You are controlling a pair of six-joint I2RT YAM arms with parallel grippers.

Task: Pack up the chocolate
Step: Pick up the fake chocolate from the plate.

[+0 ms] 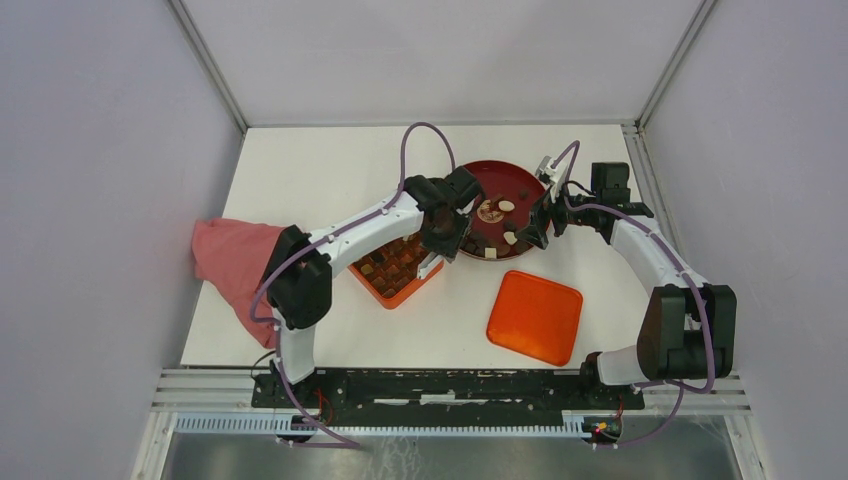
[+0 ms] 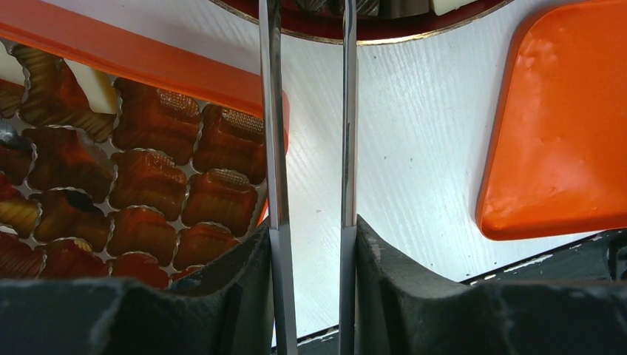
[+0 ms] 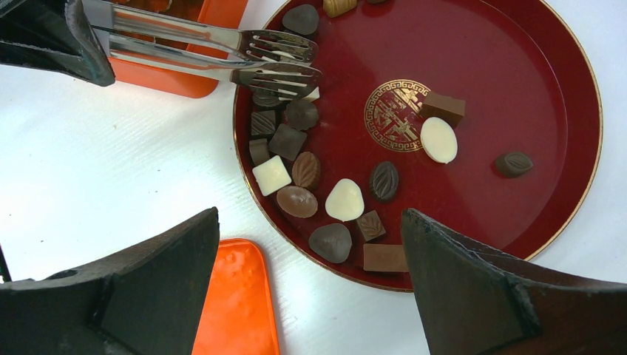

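My left gripper [image 2: 310, 238] was closed partway on a pair of metal tongs [image 2: 275, 148], its pads pressing the two blades from outside. The blades stood a little apart. Seen from the right wrist, the forked tips of the tongs reached over the rim of the dark-red plate [image 3: 517, 89] at about 10 o'clock on it. I could not tell whether anything was caught between them.

My right gripper [image 3: 310, 222] was spread wide and held nothing. It hung above the plate's 6 o'clock edge in its own camera view.

Most of the chocolate [image 3: 345, 200] lay on the plate. In the right wrist view the pieces were crowded from 7 to 10 o'clock: dark, mid-brown and cream ones, square, oval and leaf-shaped, several of them touching. A cream oval and a brown block sat just beside the gold mark at the centre. One dark leaf-shaped piece lay alone toward 3 o'clock.

From above, the plate stood at 2 o'clock of the table [image 1: 300, 170]. The orange box [image 1: 395, 275] with its compartments was at 8 o'clock from the plate, close to its rim. Some pieces were already in it, and the left wrist view showed a cream one in a far compartment.

The orange lid [image 1: 535, 315] lay flat at 5 o'clock from the plate, apart from both plate and box. A pink cloth [image 1: 230, 255] hung over the table's 9 o'clock edge.
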